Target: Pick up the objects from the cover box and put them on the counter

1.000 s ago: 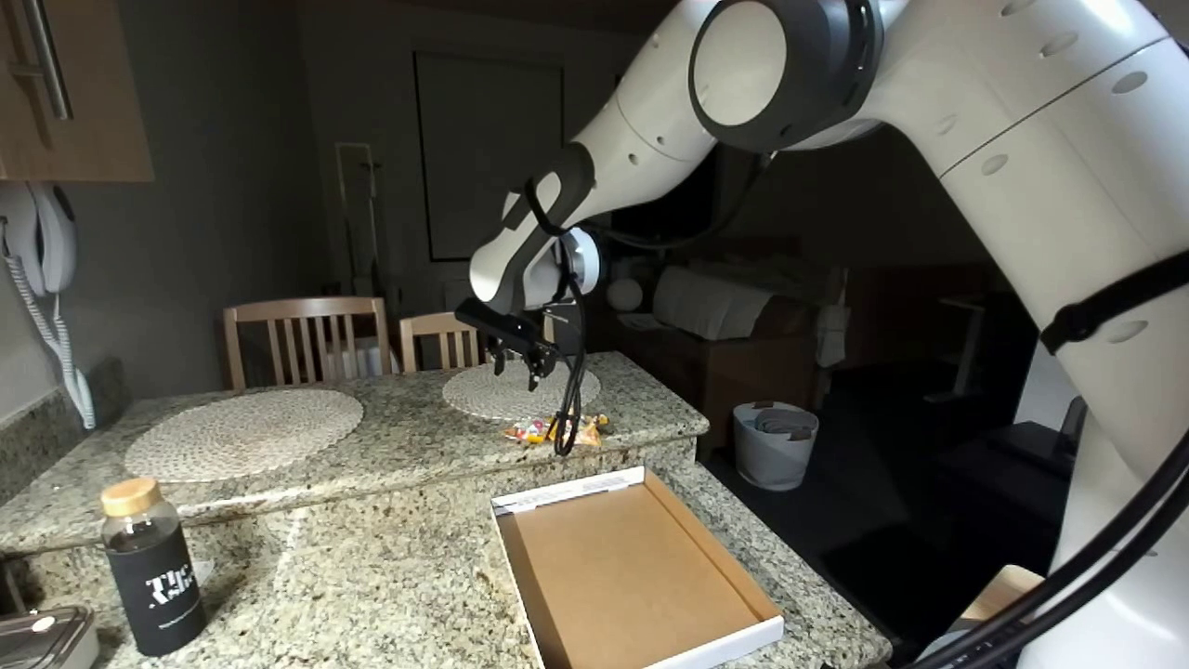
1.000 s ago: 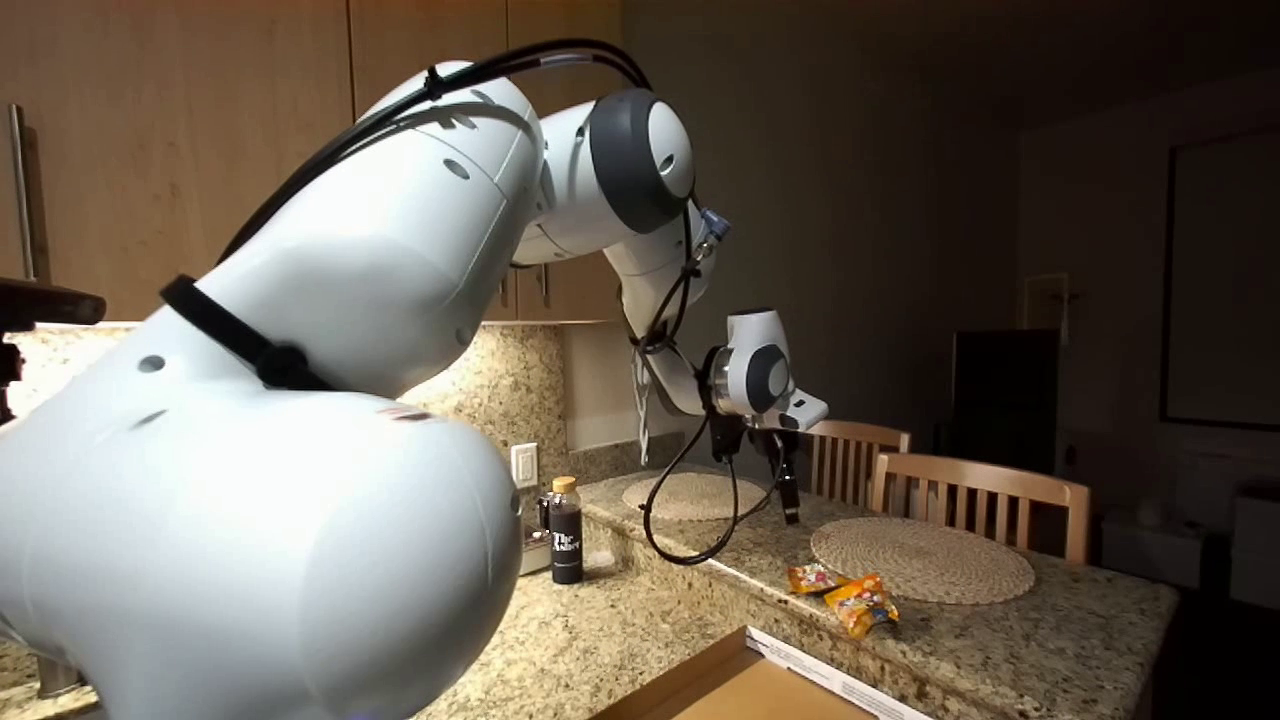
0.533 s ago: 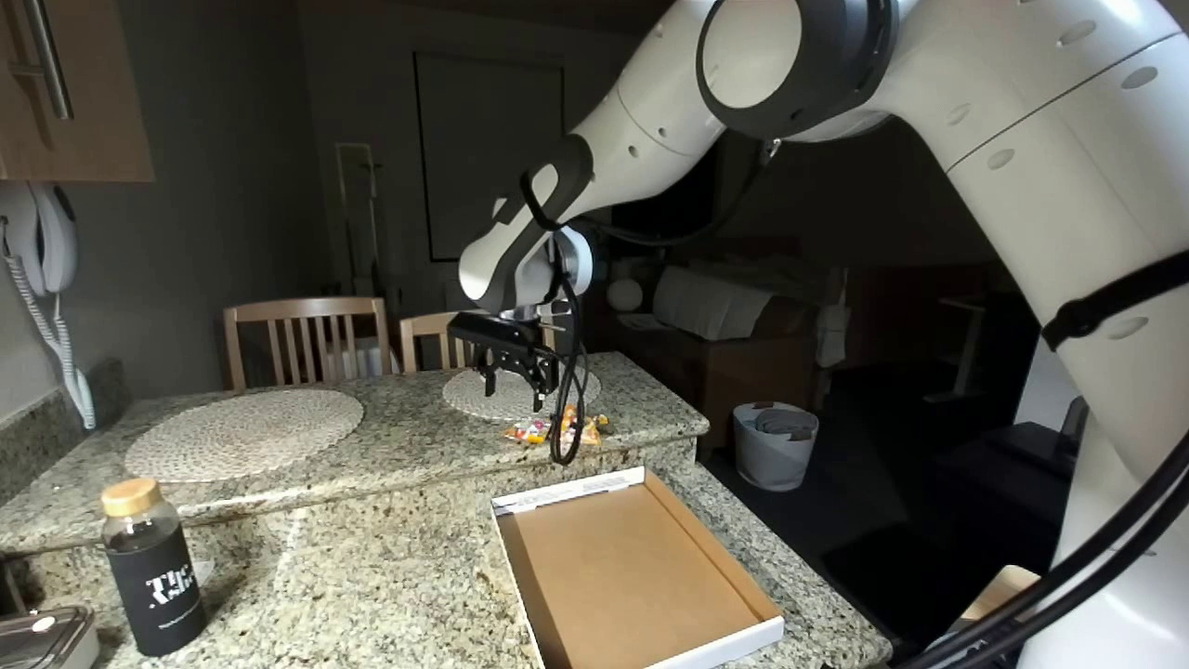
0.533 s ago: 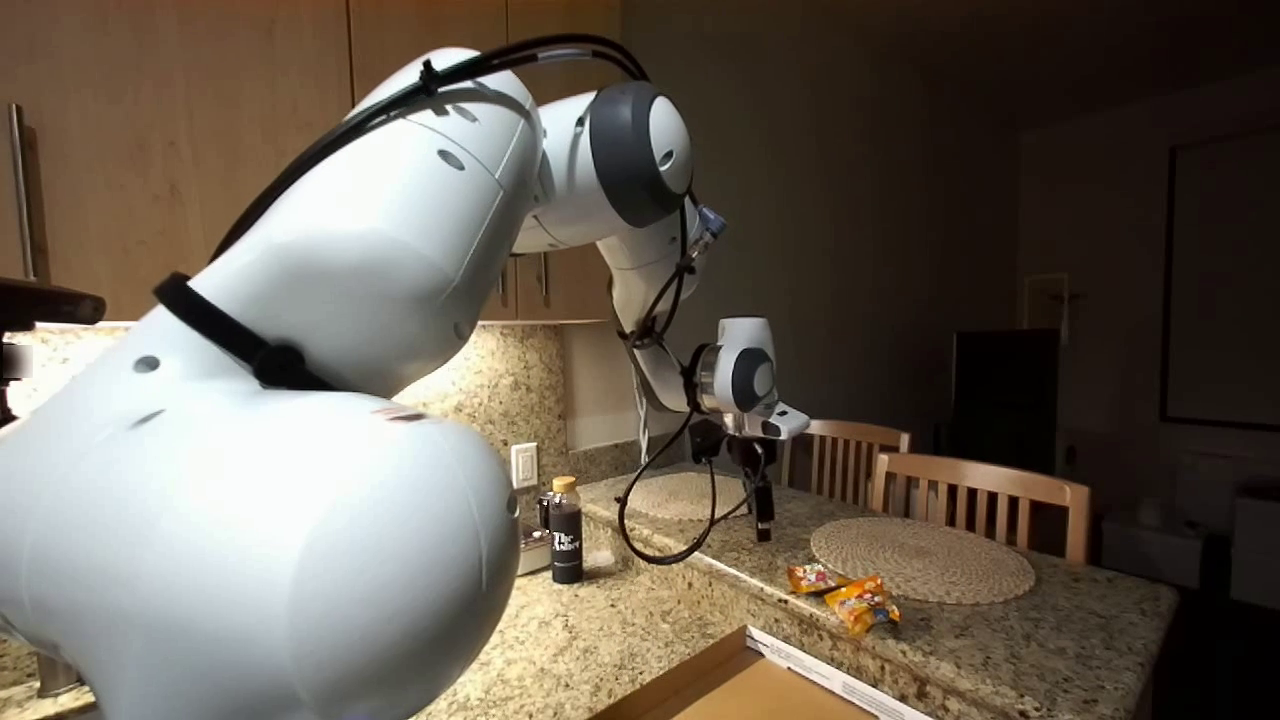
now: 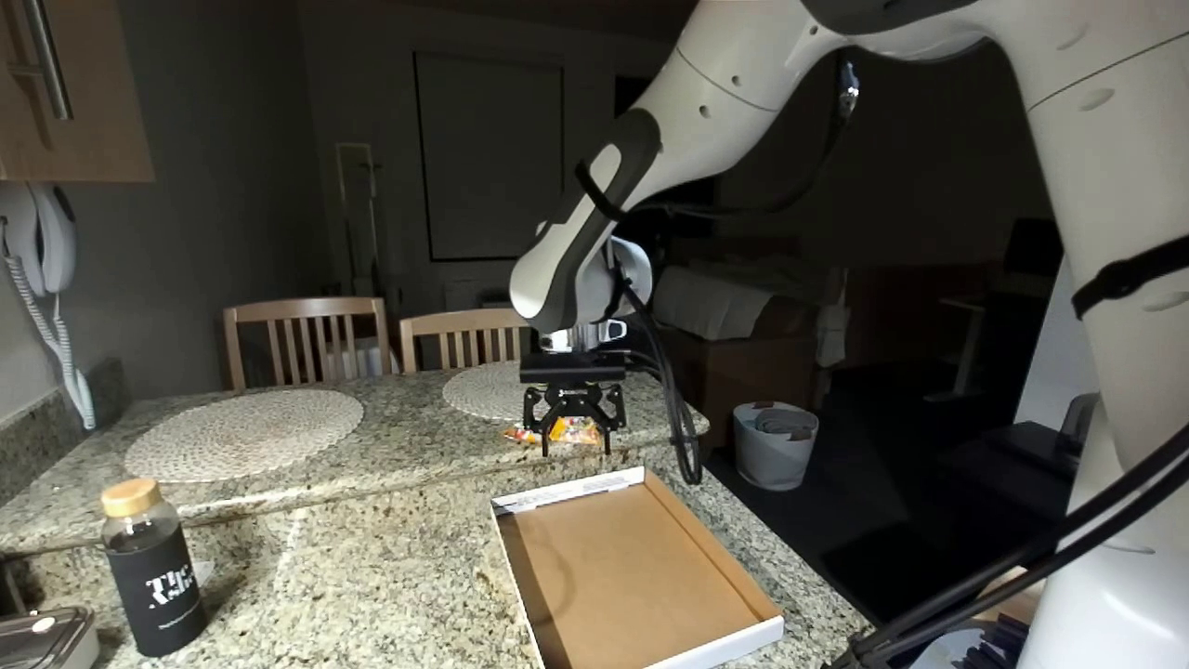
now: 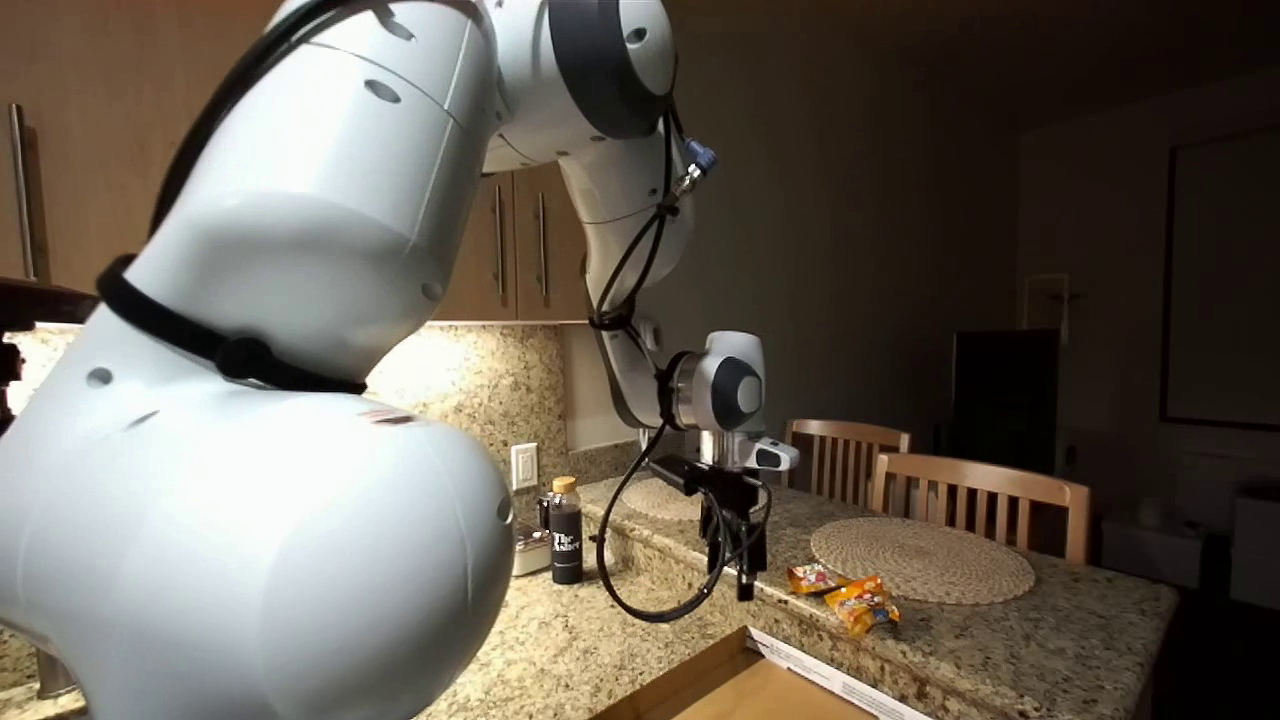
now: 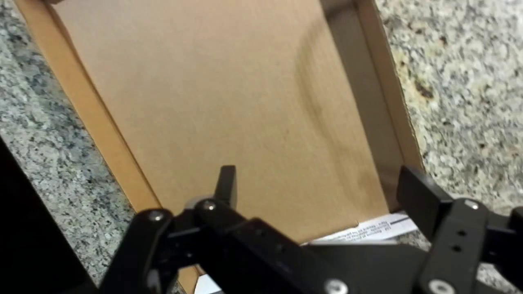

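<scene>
Arched arm point(image 6: 310, 220) shifted toward cover box point(image 5: 632, 567); fingers point(image 7: 227, 185) point straight down, parted wide, nothing between them.

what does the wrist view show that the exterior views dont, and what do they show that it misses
Only the wrist view: inner faces of both long sides of the cardboard box lid in one picture.

Only the exterior views: orange snack packets, a water bottle lettered The Asher, round woven placemats, slatted wooden chairs, robot arm.

Shared: the lid, the open end effector and speckled granite countertop.

Two wooden chairs point(image 6: 985, 472) stand behind round placemats point(image 6: 922, 560).
</scene>
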You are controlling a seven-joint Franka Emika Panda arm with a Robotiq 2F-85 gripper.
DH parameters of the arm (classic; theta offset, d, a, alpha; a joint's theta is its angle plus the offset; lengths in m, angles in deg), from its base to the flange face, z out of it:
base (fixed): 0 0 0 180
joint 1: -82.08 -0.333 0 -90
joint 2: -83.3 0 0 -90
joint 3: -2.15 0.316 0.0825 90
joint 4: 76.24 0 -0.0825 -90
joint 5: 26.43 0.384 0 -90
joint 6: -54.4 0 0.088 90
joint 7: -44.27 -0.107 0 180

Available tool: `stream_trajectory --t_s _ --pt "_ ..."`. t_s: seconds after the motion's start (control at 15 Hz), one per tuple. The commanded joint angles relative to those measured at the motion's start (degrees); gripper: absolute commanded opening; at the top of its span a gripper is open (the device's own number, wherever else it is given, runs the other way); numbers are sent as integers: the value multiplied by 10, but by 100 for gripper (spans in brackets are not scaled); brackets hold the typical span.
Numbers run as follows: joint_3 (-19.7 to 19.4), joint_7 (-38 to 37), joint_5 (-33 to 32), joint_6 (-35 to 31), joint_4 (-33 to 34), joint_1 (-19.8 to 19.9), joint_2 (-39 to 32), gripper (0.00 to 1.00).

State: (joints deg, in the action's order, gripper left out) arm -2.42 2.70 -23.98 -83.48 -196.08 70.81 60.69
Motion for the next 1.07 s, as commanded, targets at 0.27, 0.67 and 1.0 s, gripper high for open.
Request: stream_trajectory --t_s 0.27,0.67,1.0 --pt "-3 102 -155 -109 -229 4 138 100" --pt "-2 127 -246 -146 -265 29 151 100" --pt "3 132 -247 -149 -265 35 150 100"
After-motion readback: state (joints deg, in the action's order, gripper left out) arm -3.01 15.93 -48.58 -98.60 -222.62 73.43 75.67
